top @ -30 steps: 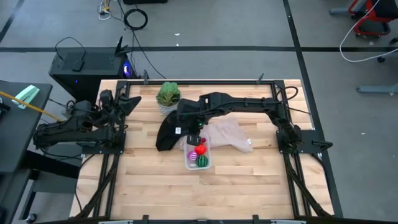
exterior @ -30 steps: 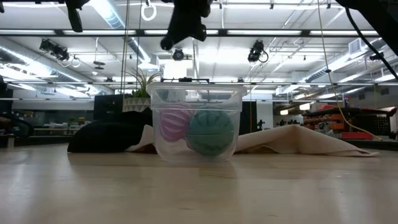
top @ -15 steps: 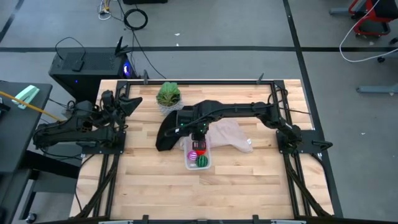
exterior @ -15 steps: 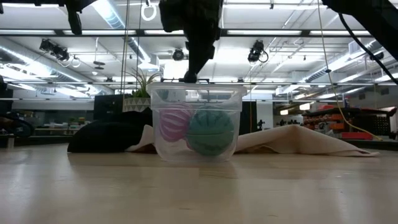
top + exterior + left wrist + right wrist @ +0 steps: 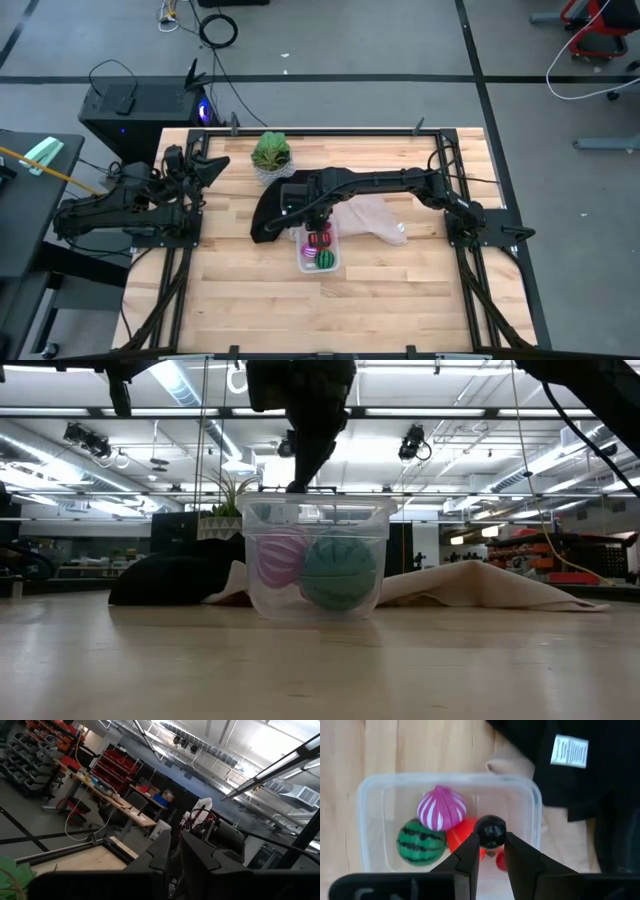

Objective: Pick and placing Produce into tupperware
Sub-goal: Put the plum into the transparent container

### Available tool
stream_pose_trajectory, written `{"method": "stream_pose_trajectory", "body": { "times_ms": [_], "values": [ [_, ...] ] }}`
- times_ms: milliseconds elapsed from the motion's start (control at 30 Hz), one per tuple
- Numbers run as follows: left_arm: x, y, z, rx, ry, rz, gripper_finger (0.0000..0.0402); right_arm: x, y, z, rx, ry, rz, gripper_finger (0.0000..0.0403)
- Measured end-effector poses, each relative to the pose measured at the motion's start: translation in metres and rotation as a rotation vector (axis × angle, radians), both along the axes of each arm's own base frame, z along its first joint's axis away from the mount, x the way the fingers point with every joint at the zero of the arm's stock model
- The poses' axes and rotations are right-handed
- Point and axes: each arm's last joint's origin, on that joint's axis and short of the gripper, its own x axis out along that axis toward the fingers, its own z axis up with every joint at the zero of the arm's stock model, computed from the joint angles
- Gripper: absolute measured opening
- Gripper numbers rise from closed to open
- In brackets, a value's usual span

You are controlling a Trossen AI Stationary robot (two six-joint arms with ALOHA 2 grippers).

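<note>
The clear tupperware (image 5: 318, 250) (image 5: 315, 560) (image 5: 370, 785) stands mid-table. Inside lie a purple-magenta striped fruit (image 5: 442, 808), a green melon-like one (image 5: 420, 841) and a red one (image 5: 461, 836). My right gripper (image 5: 491, 840) (image 5: 318, 222) hangs over the tub's far half, with its tip at rim height (image 5: 297, 482). It is part open over a small dark round fruit (image 5: 490, 831). My left gripper (image 5: 205, 165) (image 5: 175, 852) waits, shut, at the table's far left corner. My right gripper lines up the dark round fruit (image 5: 490, 831) between its two fingertips, one on either side. The fingers point down from above. The fruit rests on the red fruit inside the tub.
A black cloth (image 5: 268, 215) (image 5: 170, 575) lies against the tub's far left side. A beige cloth (image 5: 372, 215) (image 5: 480, 585) lies to the tub's right. The leafy green plant (image 5: 270, 152) stands near the far edge. Bare wood stretches in front of the tub.
My right gripper has come down from well above the tub until its fingertips reach rim height. It stays over the tub and does not yet grip the dark fruit. The fruits in the tub have not moved.
</note>
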Motion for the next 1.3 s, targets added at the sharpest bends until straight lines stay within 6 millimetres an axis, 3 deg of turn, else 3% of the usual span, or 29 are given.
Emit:
{"method": "stream_pose_trajectory", "body": {
  "times_ms": [500, 1300],
  "values": [
    [0.0, 0.0, -0.002, -0.002, 0.016, 0.0, 0.0046, 0.006, 0.003, -0.016, 0.01, -0.03, 0.015, 0.0086],
    [0.0, 0.0, -0.002, -0.002, 0.016, 0.0, 0.0044, 0.007, 0.002, -0.016, -0.001, -0.044, 0.013, 0.0084]
  ]
}}
